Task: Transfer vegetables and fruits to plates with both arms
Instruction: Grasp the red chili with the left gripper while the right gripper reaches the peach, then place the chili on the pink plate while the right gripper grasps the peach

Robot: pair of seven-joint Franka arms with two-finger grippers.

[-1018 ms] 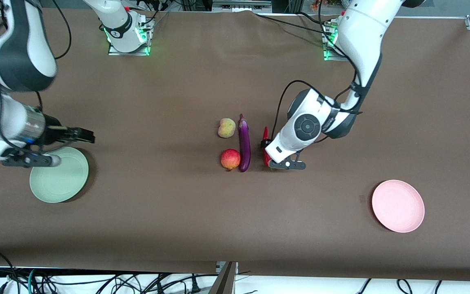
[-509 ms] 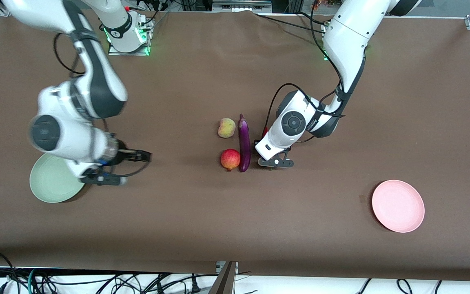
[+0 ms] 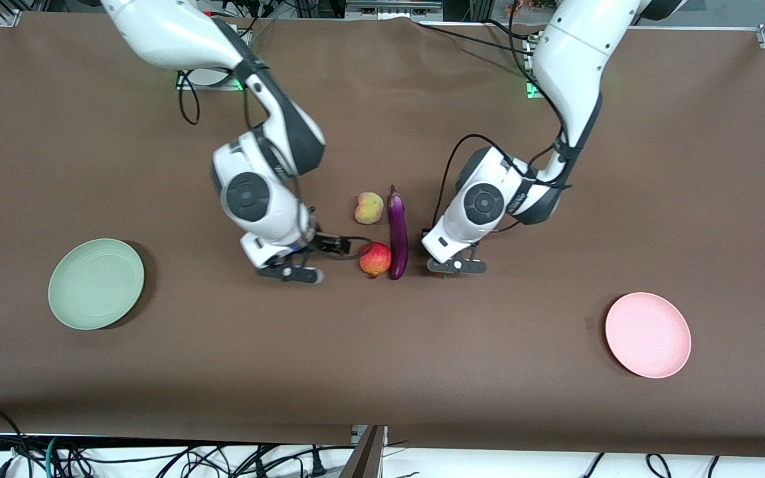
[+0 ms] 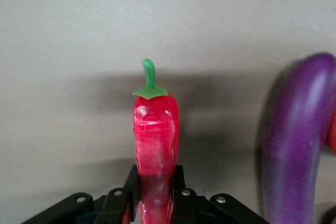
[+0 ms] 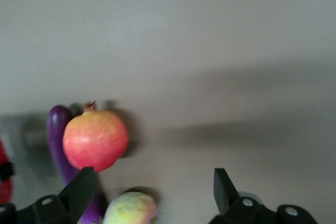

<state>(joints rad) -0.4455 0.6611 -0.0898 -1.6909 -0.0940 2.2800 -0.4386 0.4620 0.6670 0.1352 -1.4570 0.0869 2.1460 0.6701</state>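
The peach (image 3: 368, 208), red apple-like fruit (image 3: 374, 258) and purple eggplant (image 3: 397, 232) lie together mid-table. My left gripper (image 4: 156, 174) is low beside the eggplant, toward the left arm's end, and is shut on the red chili pepper (image 4: 155, 129). The wrist (image 3: 452, 242) hides the chili in the front view. My right gripper (image 3: 337, 244) is open and empty, well above the table beside the red fruit, toward the right arm's end. The right wrist view shows the red fruit (image 5: 95, 139), peach (image 5: 130, 209) and eggplant (image 5: 59, 127) ahead of its fingers.
The pale green plate (image 3: 95, 283) lies toward the right arm's end of the table. The pale pink plate (image 3: 648, 335) lies toward the left arm's end, nearer the front camera. Both are bare. Brown table cover lies all round the produce.
My right arm has swung from over the green plate to beside the red fruit. My left gripper has shifted slightly at the chili, which the wrist now covers in the front view.
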